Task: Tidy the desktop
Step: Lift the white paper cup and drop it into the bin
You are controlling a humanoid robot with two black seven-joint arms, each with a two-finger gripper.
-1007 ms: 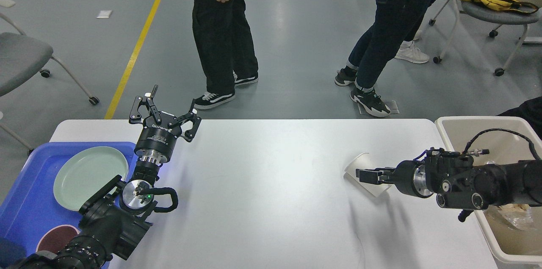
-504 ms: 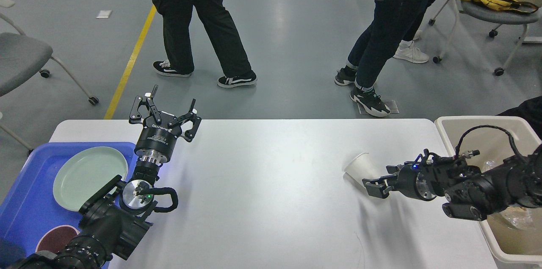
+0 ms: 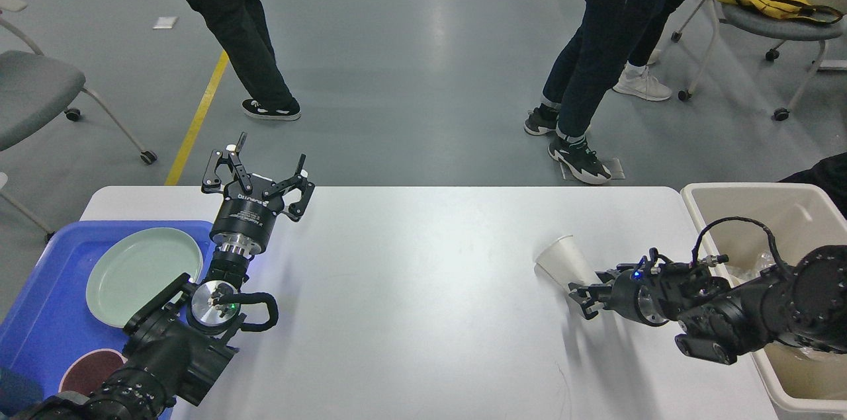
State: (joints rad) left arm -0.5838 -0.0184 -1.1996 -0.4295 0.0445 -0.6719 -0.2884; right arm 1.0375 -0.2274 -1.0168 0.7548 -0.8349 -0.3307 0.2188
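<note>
The white desktop (image 3: 423, 294) fills the lower half of the head view. A white paper cup (image 3: 561, 263) is tilted at its right side, mouth pointing up and to the left. My right gripper (image 3: 582, 293) comes in from the right and is shut on the cup's lower end. A shadow lies on the tabletop under the cup and the arm. My left gripper (image 3: 259, 172) stands upright near the far left edge, fingers spread open with nothing between them.
A blue tray (image 3: 40, 288) at the left holds a pale green plate (image 3: 144, 268) and a dark red round dish (image 3: 89, 374). A beige bin (image 3: 728, 198) stands off the right end. Three people (image 3: 595, 43) and wheeled chairs are beyond the far edge.
My right gripper has swung lower and turned, and the cup has tipped up toward the left. One person has walked off to the left. The left arm has not moved.
</note>
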